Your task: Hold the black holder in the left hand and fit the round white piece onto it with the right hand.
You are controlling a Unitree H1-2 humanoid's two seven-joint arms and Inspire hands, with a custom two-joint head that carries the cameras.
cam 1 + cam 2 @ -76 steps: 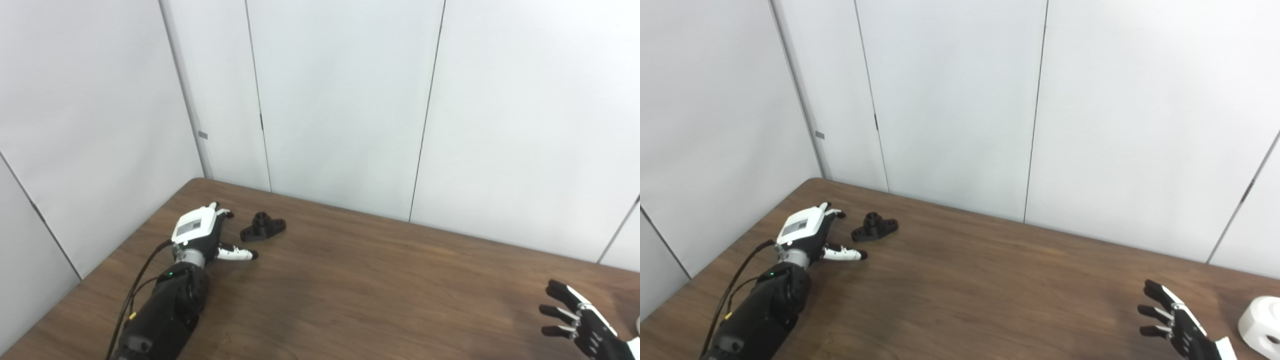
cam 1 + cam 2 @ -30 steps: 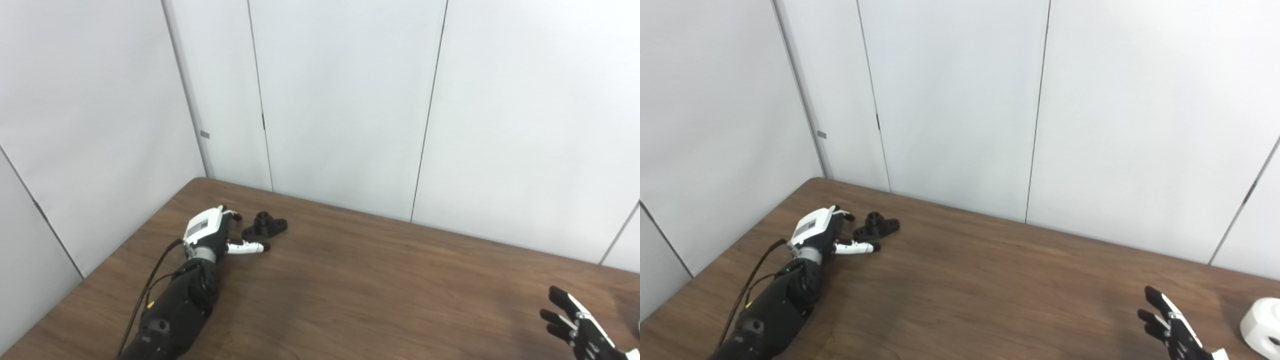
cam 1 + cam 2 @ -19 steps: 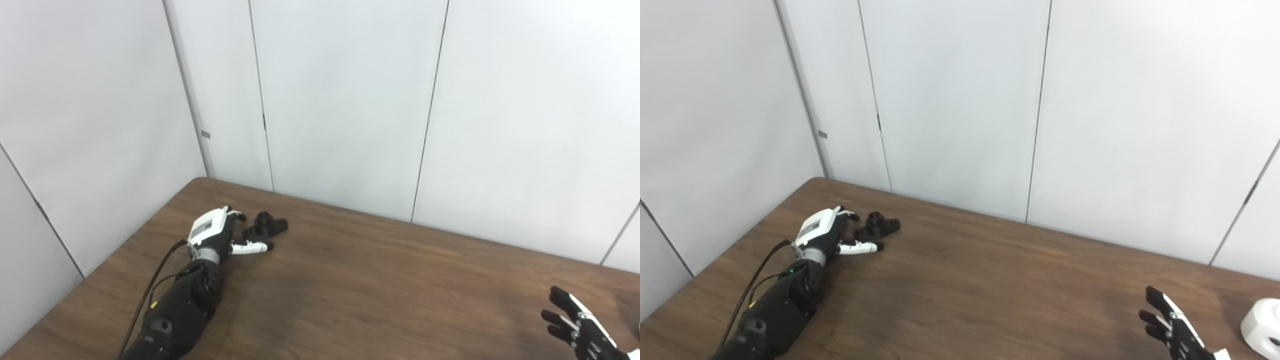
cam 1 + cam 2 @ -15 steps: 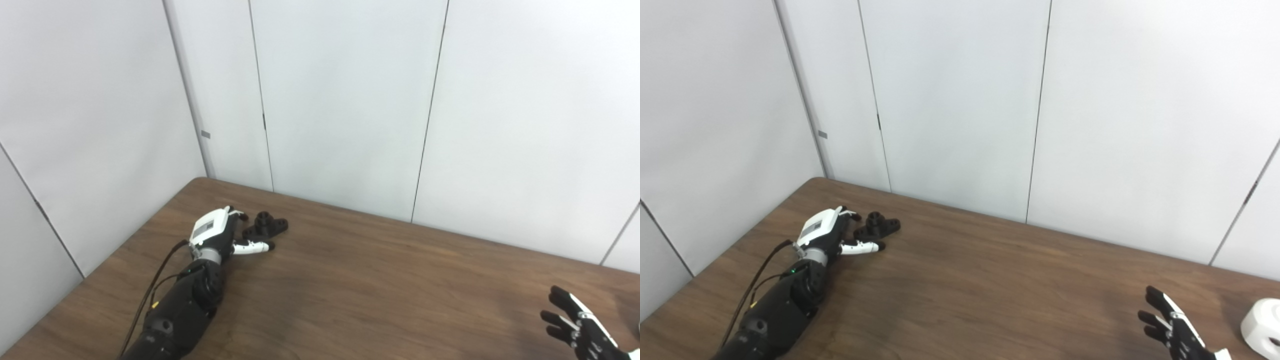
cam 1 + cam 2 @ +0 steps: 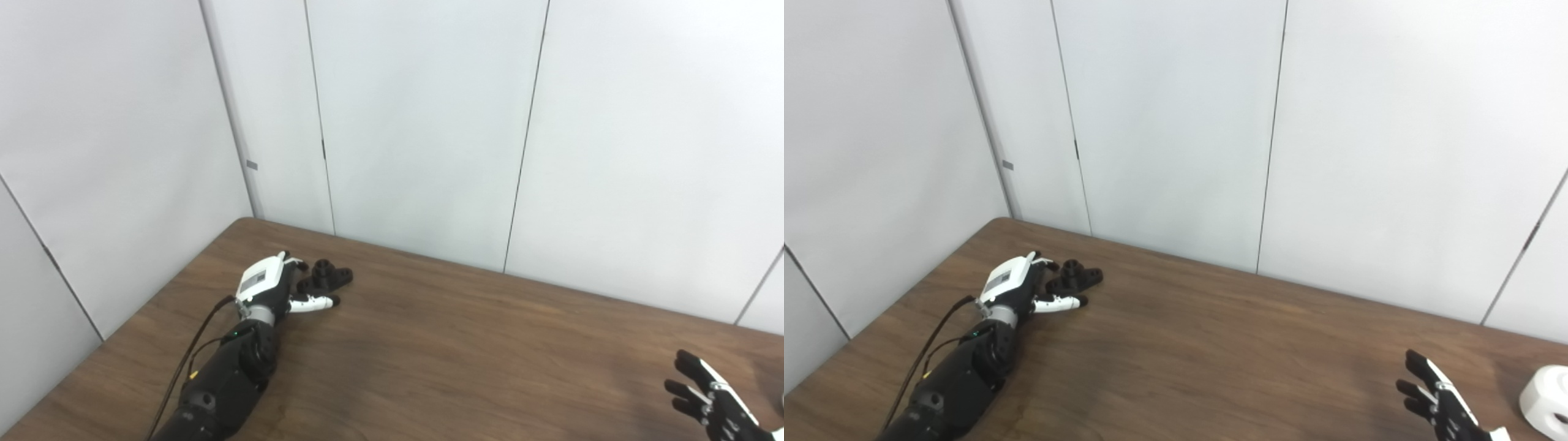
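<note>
Brown wooden table [image 5: 441,355] in a corner of pale wall panels [image 5: 422,122]; black holder [image 5: 324,277] lies flat on the table near the far left corner, a short upright boss at its middle, holes in its flange only faintly readable at this range. Left hand [image 5: 269,288] low at the table just beside the holder's near-left end; fingers spread, thumb [image 5: 313,301] stretched along the holder's near side; the fingers on the far side are mostly masked by the white back of the hand, so contact with the holder cannot be told; nothing is lifted, the hand grasps nothing. Cable [image 5: 190,355] runs along the dark forearm, which leaves the bottom edge. Right hand [image 5: 1439,398] at the bottom right, cut off at the wrist by the frame; fingers apart, empty, raised off the table. Round white piece [image 5: 1545,392] sits on the table at the right edge, to the right of that hand and apart from it; partly cropped in the right eye view, a mere sliver in the left.
</note>
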